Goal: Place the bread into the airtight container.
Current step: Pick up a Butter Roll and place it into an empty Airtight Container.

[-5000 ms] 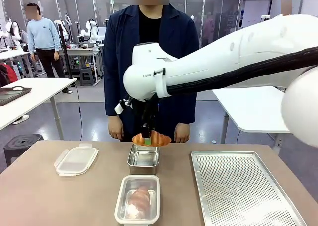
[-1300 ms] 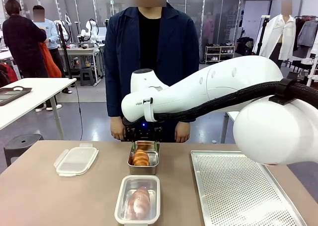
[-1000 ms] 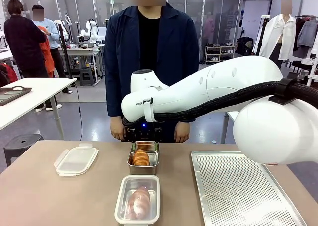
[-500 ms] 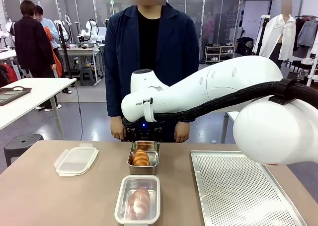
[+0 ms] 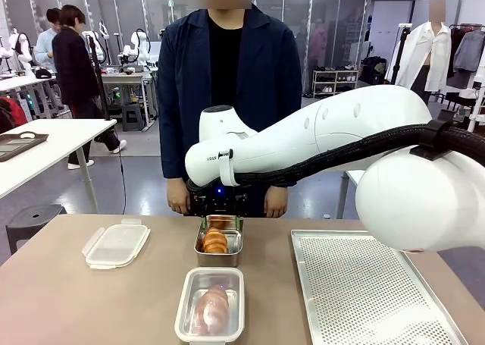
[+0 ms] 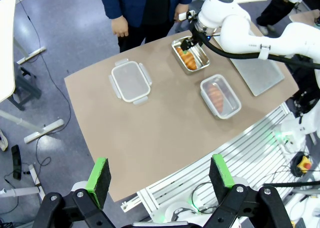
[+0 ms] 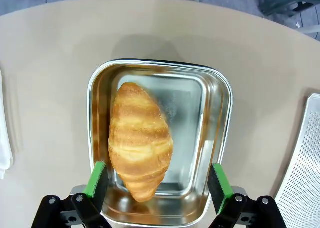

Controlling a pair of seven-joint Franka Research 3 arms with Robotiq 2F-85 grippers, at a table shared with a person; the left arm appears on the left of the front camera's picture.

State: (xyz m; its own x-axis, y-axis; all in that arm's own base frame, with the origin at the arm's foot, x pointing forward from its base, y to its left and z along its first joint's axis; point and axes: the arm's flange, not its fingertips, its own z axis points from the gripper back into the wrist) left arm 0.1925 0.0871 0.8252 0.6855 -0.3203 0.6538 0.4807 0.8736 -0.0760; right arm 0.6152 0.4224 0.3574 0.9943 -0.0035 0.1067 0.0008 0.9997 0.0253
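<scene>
Croissant [image 7: 140,140], golden and ridged, now lies in the open stainless steel container [image 7: 216,138], toward one long wall; five seconds back I held it clamped in the air above that container. Over the last second nothing on the surface [image 5: 68,299] has shifted; two bystanders behind have walked.

My right fingers [image 7: 158,180] stand released, spread wide at the long sides of the steel container, touching neither rim nor croissant. My left fingers [image 6: 159,180] also stand spread with nothing between them, high up and well apart from everything, looking down on the whole brown surface.

Hidden or unclear: in the front view my right arm [image 5: 318,144] covers the far rim of the steel container and the person's [image 5: 227,95] waist; both of the person's hands hang just behind the far edge, partly masked. The clear plastic tub [image 5: 211,305] nearest me holds a pale pinkish roll; its near edge is cut off by the picture's bottom. My right finger bases are cut off in the right wrist view.

Room: clear plastic lid [image 5: 117,244] lies flat to the left, well apart. Perforated metal tray [image 5: 371,292] lies to the right, running off the picture's bottom. Bare surface lies between lid and containers.
</scene>
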